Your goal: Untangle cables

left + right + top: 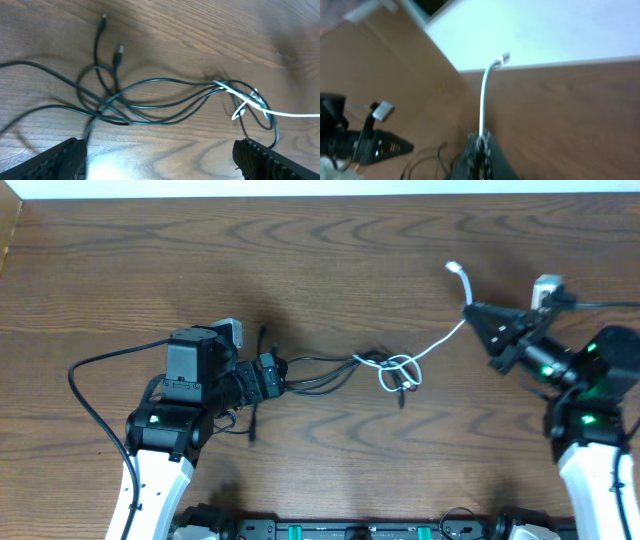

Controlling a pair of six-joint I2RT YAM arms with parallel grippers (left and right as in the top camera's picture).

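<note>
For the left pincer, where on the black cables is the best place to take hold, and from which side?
Grip the black cables on the straight run where the strands lie nearly side by side, short of the knot with the white cable. Come straight down from above: the open left pincer must turn about a quarter to straddle that run, which lies flat on the table.
</note>
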